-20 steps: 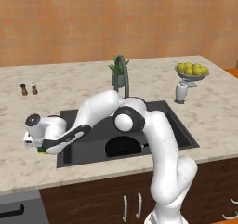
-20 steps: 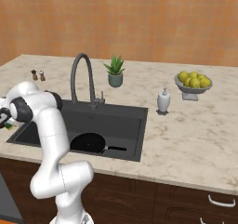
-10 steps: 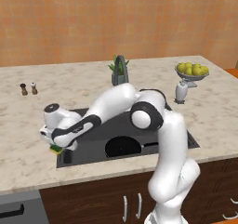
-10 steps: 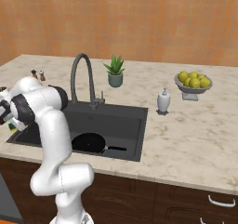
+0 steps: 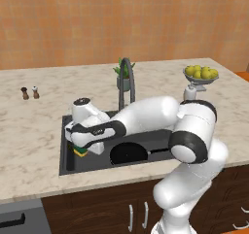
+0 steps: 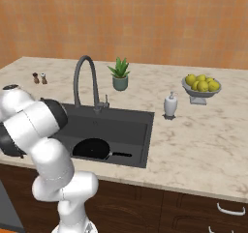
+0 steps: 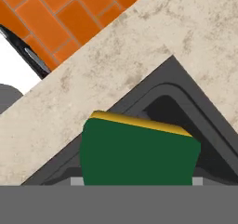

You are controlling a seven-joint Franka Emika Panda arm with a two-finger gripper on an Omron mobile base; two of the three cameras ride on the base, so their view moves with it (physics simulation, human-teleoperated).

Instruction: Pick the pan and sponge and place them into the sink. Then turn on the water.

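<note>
Having swung right from the counter, end effector point(image 5: 81, 149) clamped on sponge point(image 5: 80, 152) over sink point(image 5: 68, 166) corner.

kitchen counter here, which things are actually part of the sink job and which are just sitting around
Part of the job:
- sponge, held in the hand over the sink's left corner
- pan, lying in the sink
- sink
- faucet

Just lying about:
- fruit bowl
- soap dispenser
- potted plant
- two shakers
</note>
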